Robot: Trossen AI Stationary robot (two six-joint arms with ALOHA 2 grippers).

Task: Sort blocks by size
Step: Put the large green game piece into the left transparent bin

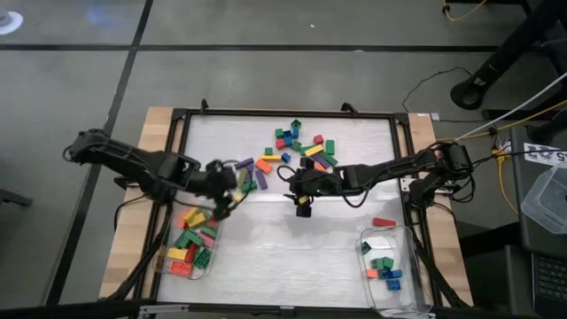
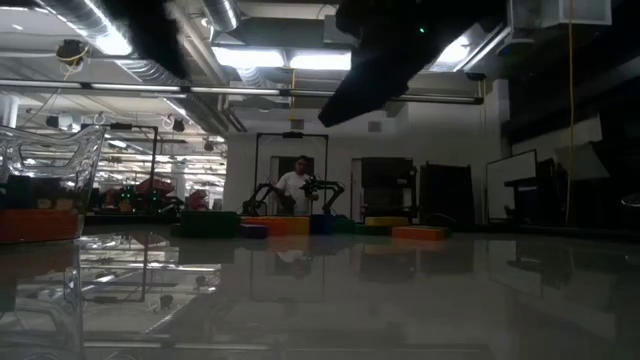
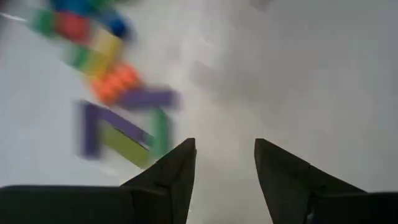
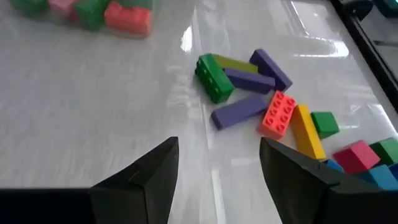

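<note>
The white table [image 1: 292, 230] fills the frame's centre. A clear tub [image 1: 190, 244] at lower left and another tub [image 1: 390, 266] at lower right each hold sorted blocks. Loose blocks [image 1: 297, 146] cluster at upper centre. The left gripper [image 1: 229, 190] and right gripper [image 1: 303, 206] both gape, holding nothing.

From above you get even, bright light on the glossy white desk [image 1: 292, 230]. At desk height the room is dim, with glaring ceiling strip lights [image 2: 290, 60] mirrored in the surface. Your left wrist view smears the small coloured plastic toy bricks [image 3: 106, 68] with motion blur.
</note>
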